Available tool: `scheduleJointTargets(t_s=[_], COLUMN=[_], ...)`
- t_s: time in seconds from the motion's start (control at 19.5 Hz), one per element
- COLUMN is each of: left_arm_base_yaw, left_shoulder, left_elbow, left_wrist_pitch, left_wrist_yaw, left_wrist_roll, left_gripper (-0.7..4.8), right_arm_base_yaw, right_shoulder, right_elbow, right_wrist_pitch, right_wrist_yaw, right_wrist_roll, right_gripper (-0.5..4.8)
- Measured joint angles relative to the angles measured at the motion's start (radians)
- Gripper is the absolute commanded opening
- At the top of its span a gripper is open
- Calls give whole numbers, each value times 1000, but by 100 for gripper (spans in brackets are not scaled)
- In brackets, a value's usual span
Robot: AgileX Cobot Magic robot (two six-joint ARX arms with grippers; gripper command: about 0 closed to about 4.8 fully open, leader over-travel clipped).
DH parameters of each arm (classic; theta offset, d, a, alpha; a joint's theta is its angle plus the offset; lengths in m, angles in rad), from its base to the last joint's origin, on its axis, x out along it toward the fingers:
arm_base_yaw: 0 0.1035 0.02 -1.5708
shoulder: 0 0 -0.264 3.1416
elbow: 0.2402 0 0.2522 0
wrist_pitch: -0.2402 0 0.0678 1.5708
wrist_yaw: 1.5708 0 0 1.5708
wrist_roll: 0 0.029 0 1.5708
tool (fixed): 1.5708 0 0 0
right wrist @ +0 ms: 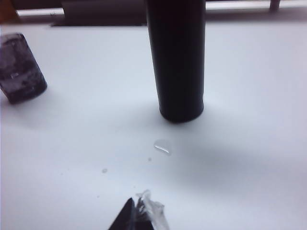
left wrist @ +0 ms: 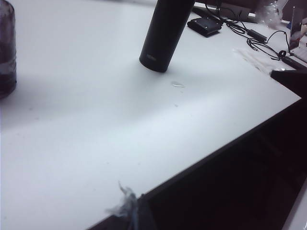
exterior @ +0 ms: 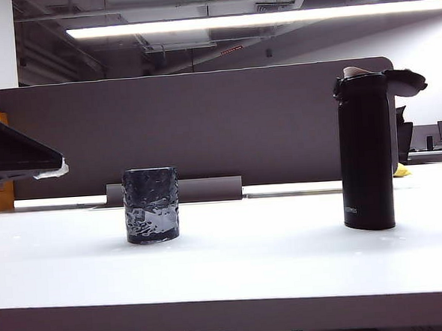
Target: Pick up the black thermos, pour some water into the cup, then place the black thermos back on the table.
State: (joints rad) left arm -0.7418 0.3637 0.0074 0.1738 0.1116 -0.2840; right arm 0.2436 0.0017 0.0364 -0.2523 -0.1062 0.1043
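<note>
Both claws are clenched on nothing: the left claw [left wrist: 129, 211] hangs over the near edge of the surface [exterior: 272, 267], the right claw [right wrist: 139, 215] above it short of the thermos [exterior: 365, 153]. The tall matte black thermos stands upright at right, lid flipped open. The short dimpled glassy cup [exterior: 151, 205] stands left of centre, well apart. A water droplet [right wrist: 162, 146] lies near the thermos base. A grey partition [exterior: 204, 129] runs behind.
</note>
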Motion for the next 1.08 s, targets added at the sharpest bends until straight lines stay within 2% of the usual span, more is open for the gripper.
scheduleJointTargets(t_s=[0.26,0.46,0.56,0.72,0.82,0.98,1.03,1.08], left_arm_base_yaw=[0,0,0,0,4,66,104,186], left_shoulder=[0,0,0,-1,-26,-87,-109,-142], left_elbow=[0,0,0,0,0,0,0,0], left_wrist_pitch=[0,-3,-3,-4,-13,-22,-20,-22], left_wrist_yaw=[0,0,0,0,0,27,44,90], left_wrist_roll=[-3,-3,-3,-3,-3,-3,-3,-3], left_gripper=[-5,-5,-5,-5,-5,-5,-5,-5], right_arm_base_yaw=[1,0,0,1,1,1,0,0], right_shoulder=[0,0,0,0,0,0,0,0], right_elbow=[-16,-20,-28,-28,-28,-28,-28,-28], right_wrist_pitch=[47,58,79,82,81,82,82,82], right_wrist_yaw=[41,83,79,42,30,27,27,27], right_wrist_roll=[-7,-64,-75,-71,-67,-58,-57,-56], right_gripper=[-8,-8,-7,36,36,36,36,36])
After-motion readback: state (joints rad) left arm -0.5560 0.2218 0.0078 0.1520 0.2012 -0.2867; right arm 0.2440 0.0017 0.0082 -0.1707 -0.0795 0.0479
